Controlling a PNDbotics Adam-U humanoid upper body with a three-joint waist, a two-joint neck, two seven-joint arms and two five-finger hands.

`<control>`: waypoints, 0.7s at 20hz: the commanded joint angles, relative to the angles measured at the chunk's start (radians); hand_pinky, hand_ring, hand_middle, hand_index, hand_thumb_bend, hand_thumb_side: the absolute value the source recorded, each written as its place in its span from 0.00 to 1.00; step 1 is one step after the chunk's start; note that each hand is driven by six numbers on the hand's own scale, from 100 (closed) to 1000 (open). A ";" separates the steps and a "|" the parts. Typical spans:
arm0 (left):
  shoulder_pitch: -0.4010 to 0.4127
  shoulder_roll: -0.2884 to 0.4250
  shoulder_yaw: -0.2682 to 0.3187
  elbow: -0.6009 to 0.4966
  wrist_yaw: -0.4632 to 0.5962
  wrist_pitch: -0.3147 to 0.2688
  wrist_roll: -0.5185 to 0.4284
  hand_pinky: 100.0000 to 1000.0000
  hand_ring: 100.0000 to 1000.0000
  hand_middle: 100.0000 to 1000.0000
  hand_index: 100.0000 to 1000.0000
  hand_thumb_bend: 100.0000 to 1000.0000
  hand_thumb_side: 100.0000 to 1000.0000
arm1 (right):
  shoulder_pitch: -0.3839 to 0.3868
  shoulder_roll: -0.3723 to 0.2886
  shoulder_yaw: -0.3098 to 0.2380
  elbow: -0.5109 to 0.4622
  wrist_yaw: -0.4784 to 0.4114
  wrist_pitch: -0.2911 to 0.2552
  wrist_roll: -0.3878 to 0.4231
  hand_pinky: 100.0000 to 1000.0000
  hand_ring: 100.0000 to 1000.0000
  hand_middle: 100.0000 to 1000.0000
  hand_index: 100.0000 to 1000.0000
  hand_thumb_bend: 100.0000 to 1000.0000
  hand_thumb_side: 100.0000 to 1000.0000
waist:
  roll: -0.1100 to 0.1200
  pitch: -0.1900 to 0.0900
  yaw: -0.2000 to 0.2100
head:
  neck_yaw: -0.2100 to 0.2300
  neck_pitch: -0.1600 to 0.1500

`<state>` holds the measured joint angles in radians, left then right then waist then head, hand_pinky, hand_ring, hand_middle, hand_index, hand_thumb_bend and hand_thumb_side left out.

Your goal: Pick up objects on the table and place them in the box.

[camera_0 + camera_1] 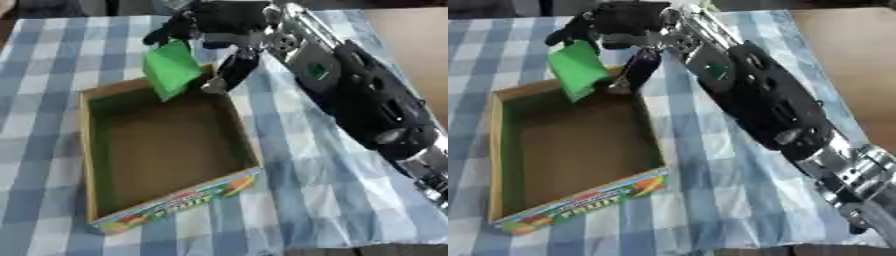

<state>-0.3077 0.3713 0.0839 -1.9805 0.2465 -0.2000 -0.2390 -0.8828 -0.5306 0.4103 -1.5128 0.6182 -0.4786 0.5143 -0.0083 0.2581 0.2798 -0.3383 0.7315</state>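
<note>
In the left eye view I see my right hand (223, 30) reaching in from the right side, over the far edge of the cardboard box (96, 165). Its fingers are curled round a green packet (171, 67), which hangs tilted above the box's far wall, its lower corner dipping just inside the rim. One dark finger (234, 70) points down beside the packet, near the box's far right corner. The box sits open on the blue and white checked tablecloth (306, 190), and its near wall carries a colourful printed label (188, 197).

In the right eye view I get the same hold: the hand pinching the packet over the box's far wall, the black and silver right forearm (754, 100) running diagonally away from the box toward the lower right corner. Beyond the cloth, right of the box, a bare brown tabletop (850, 60) shows.
</note>
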 commanded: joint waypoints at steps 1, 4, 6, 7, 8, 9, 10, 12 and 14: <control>-0.012 0.023 0.006 -0.019 0.000 0.000 -0.007 0.81 0.64 0.64 0.83 0.00 0.56 | -0.009 0.018 0.003 0.003 0.021 -0.013 0.012 0.68 0.53 0.44 0.98 0.08 0.08 | 0.003 -0.015 0.003 | -0.003 0.008; -0.013 0.021 0.004 -0.019 0.000 0.003 -0.010 0.81 0.64 0.64 0.83 0.00 0.56 | -0.002 0.039 0.010 0.013 0.032 -0.024 0.018 0.68 0.53 0.44 0.98 0.05 0.10 | 0.002 -0.012 0.004 | 0.000 0.011; -0.014 0.018 0.003 -0.019 0.000 0.005 -0.013 0.81 0.64 0.64 0.83 0.00 0.56 | 0.003 0.050 0.015 0.019 0.036 -0.031 0.021 0.68 0.53 0.44 0.98 0.03 0.12 | 0.001 -0.010 0.004 | 0.000 0.014; -0.014 0.017 0.003 -0.019 0.000 0.006 -0.013 0.81 0.64 0.64 0.83 0.00 0.56 | 0.007 0.056 0.018 0.020 0.036 -0.035 0.023 0.68 0.53 0.44 0.98 0.01 0.14 | 0.001 -0.009 0.004 | 0.001 0.015; -0.015 0.016 0.002 -0.019 -0.001 0.008 -0.015 0.81 0.64 0.64 0.83 0.00 0.56 | 0.013 0.062 0.022 0.022 0.036 -0.040 0.026 0.68 0.53 0.44 0.98 0.00 0.15 | 0.001 -0.008 0.003 | 0.003 0.016; -0.015 0.016 0.002 -0.019 -0.001 0.009 -0.016 0.81 0.64 0.64 0.83 0.00 0.56 | 0.019 0.068 0.028 0.023 0.036 -0.045 0.031 0.68 0.53 0.44 0.98 0.00 0.18 | 0.000 -0.007 0.002 | 0.004 0.017; -0.015 0.015 0.001 -0.019 -0.001 0.010 -0.017 0.81 0.64 0.64 0.83 0.00 0.56 | 0.025 0.073 0.033 0.024 0.037 -0.050 0.035 0.68 0.53 0.44 0.98 0.00 0.19 | 0.000 -0.007 0.001 | 0.005 0.018; -0.015 0.015 0.001 -0.019 -0.003 0.012 -0.019 0.81 0.64 0.64 0.83 0.00 0.56 | 0.037 0.081 0.042 0.026 0.037 -0.061 0.047 0.68 0.54 0.45 0.98 0.00 0.24 | -0.001 -0.006 -0.002 | 0.007 0.020; -0.015 0.014 0.001 -0.019 -0.004 0.014 -0.020 0.81 0.64 0.64 0.83 0.00 0.57 | 0.046 0.086 0.049 0.026 0.035 -0.071 0.056 0.69 0.55 0.47 0.99 0.00 0.28 | -0.002 -0.005 -0.005 | 0.008 0.021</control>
<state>-0.3106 0.3705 0.0833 -1.9806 0.2463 -0.1869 -0.2562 -0.8233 -0.4407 0.4618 -1.4799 0.6507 -0.5401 0.5652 -0.0147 0.2682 0.2746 -0.3328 0.7461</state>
